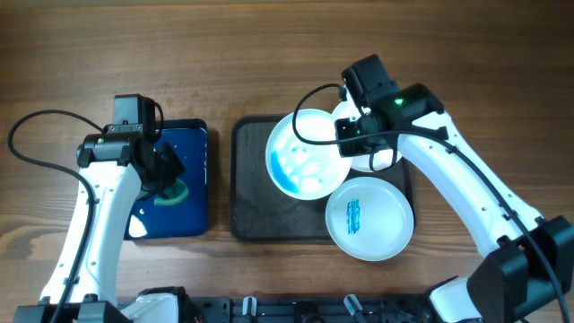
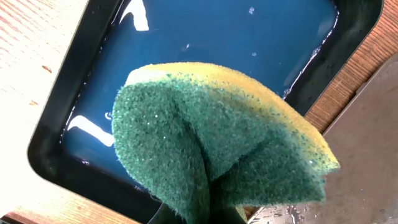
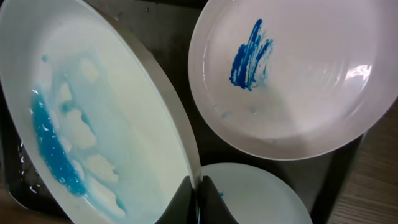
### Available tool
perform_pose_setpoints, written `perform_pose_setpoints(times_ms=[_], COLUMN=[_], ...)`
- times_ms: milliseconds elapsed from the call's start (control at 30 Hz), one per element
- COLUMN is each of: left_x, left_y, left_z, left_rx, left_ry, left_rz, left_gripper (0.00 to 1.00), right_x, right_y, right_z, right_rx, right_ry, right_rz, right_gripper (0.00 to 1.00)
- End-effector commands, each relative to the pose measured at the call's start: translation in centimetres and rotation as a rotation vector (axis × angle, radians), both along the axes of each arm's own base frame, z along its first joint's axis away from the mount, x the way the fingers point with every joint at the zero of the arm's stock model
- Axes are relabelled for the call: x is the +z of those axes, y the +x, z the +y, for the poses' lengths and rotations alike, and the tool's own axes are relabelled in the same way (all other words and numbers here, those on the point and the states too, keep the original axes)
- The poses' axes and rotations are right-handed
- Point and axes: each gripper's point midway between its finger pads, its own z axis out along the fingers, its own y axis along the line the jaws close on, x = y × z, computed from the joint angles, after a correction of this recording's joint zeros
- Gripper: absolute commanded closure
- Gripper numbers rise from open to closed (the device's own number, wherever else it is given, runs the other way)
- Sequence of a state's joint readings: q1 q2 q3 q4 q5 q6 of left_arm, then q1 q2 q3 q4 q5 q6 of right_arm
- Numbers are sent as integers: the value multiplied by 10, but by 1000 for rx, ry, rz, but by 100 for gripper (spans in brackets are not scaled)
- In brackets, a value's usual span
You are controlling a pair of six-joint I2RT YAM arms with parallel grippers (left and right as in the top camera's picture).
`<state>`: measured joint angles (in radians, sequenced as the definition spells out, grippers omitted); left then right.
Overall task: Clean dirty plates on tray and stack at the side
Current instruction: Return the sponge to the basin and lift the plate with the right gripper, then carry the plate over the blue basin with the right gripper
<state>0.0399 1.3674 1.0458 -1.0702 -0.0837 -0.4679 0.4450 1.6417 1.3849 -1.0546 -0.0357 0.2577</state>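
The lifted plate (image 1: 305, 152) is hanging tilted over the middle of the tray (image 1: 256, 224), and a blue wash is gathering along the edge farthest from the grip. The right pincer (image 3: 199, 191) is clamping it by the rim, jaws closed thin on the edge. That's a narrow hold, so I'd judge a hard scrub risks twisting the plate loose.

The scribbled plate (image 1: 369, 218) is lying at the tray's near right corner, hanging out over the rim, its blue mark untouched. The third plate (image 1: 381, 163) is sitting at the tray's far right, partly under the right arm and the lifted plate.

Just off the tray's left side, the left pincer (image 1: 164, 170) is squeezing a folded sponge (image 2: 211, 143), green scouring face out, above the blue tray (image 2: 249, 43) and its shallow water. It's all resting on the wooden surface (image 1: 269, 54).

The step in hand looks like scrubbing this lifted plate. To do it well, the sponge should come across from the tray's left side and meet the plate's face flat. It should push toward the gripped rim, not away from it, so drips land inside the tray. Pressure should be light, and the sponge should stay clear of the scribbled plate's overhanging edge.
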Motion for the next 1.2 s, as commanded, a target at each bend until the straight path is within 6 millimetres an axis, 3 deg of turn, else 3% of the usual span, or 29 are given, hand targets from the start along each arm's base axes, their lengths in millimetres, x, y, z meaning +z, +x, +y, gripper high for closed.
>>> perform_pose_setpoints(times_ms=[0,167,500,633,733,1000,1167], left_x=[9,9,11,21,39,65,66], left_y=[5,5,9,16,22,11,-2], left_z=[1,1,6,25,47,104,130], left_rx=[-15,-15,6,100,171,367,491], left_ry=[1,1,2,1,10,28,-44], left_rz=[-37,-38,-59,-98,-146,-195,-219], left_gripper=[96,96,96,96,96,96,96], right_x=[35,52,25,5,3,30,54], right_y=[15,25,32,30,28,46,53], right_z=[3,19,88,111,122,139,169], right_rx=[31,45,193,237,247,241,257], right_ry=[-24,-13,-55,-70,-51,5,92], right_rz=[-99,-112,-32,9,7,-94,-181], right_gripper=[95,95,95,95,95,95,96])
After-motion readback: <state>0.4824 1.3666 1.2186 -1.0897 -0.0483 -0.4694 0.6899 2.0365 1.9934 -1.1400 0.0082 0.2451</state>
